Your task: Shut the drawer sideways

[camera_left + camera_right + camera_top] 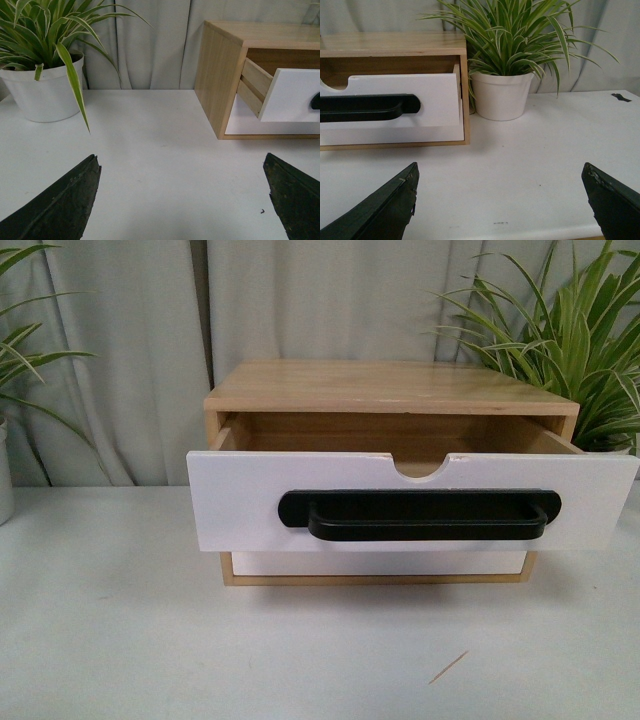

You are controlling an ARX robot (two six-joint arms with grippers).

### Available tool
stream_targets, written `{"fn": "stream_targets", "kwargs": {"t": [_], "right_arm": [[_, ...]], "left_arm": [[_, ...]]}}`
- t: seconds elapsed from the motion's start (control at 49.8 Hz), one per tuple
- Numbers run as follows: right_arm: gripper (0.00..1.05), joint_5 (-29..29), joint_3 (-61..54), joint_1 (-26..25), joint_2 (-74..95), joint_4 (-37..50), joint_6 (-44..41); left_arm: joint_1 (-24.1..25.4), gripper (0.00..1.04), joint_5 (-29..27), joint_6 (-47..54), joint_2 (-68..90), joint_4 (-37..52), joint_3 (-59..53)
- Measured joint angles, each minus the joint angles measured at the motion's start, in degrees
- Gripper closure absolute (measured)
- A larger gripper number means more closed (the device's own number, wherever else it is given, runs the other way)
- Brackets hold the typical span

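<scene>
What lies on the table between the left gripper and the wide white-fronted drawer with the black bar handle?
Nothing: the left wrist view shows only bare white table between the open left gripper and the pulled-out white-fronted drawer.

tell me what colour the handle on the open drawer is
Black, on the drawer's white front; the handle shows best in the front view.

The left gripper (180,162) has its two dark fingers (60,205) spread wide, with nothing between them. The right gripper (500,170) is spread just as wide, its fingers (375,210) likewise bare. Both wrists seem held roughly level, though only the fingertips show.
</scene>
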Motion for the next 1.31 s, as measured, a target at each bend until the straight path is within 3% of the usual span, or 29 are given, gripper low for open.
{"fn": "stream_targets", "kwargs": {"t": [0.06, 0.08, 0.1, 0.141, 0.161, 0.201, 0.241, 0.301, 0.502, 0.643, 0.763, 1.024, 1.305], "right_arm": [[0.09, -0.5, 0.0, -0.1, 0.1, -0.1, -0.1], [0.09, -7.1, 1.2, -1.9, 1.7, -3.1, -1.6], [0.09, -11.5, 2.5, -3.8, 3.9, -6.1, -2.5], [0.09, -25.1, 5.4, -7.9, 10.1, -11.4, -6.1], [0.09, -27.7, 6.1, -8.7, 11.7, -12.3, -6.7], [0.09, -35.6, 8.1, -10.6, 17.5, -14.4, -9.3], [0.09, -40.2, 9.2, -11.0, 21.5, -14.6, -11.2], [0.09, -43.5, 10.9, -10.8, 27.6, -12.5, -15.3], [0.09, -33.6, 12.8, -8.5, 41.0, -1.9, -40.2], [0.09, -30.6, 12.8, -7.1, 46.2, 5.9, -52.3], [0.09, -27.6, 13.0, -3.8, 51.1, 12.0, -55.6], [0.09, -21.9, 17.0, 2.4, 62.1, 22.1, -56.2], [0.09, -18.6, 23.1, 7.3, 70.5, 25.5, -56.2]], "left_arm": [[-0.6, 0.06, -2.0, -0.2, 0.4, -0.3, 0.1], [-2.0, 0.06, -7.3, -1.4, 1.5, -1.4, 0.6], [-5.3, 0.06, -16.3, -3.5, 4.7, -3.1, 1.8], [-8.6, 0.06, -23.7, -6.2, 9.2, -3.2, 3.1], [-10.7, 0.06, -29.7, -8.5, 12.2, -3.2, 4.0], [-13.3, 0.06, -34.1, -11.2, 16.4, -3.1, 5.4], [-15.6, 0.06, -38.6, -14.7, 20.5, -2.8, 6.8], [-19.3, 0.06, -41.3, -23.3, 29.7, 0.2, 10.1], [-28.6, 0.06, -29.7, -46.9, 58.5, 14.2, 21.6], [-33.1, 0.06, -24.9, -52.5, 71.8, 19.1, 28.9], [-35.8, 0.06, -22.8, -54.0, 79.6, 20.3, 33.4], [-36.5, 0.06, -21.0, -55.0, 83.6, 20.3, 36.2], [-36.0, 0.06, -18.7, -54.9, 86.8, 20.8, 39.9]]}}
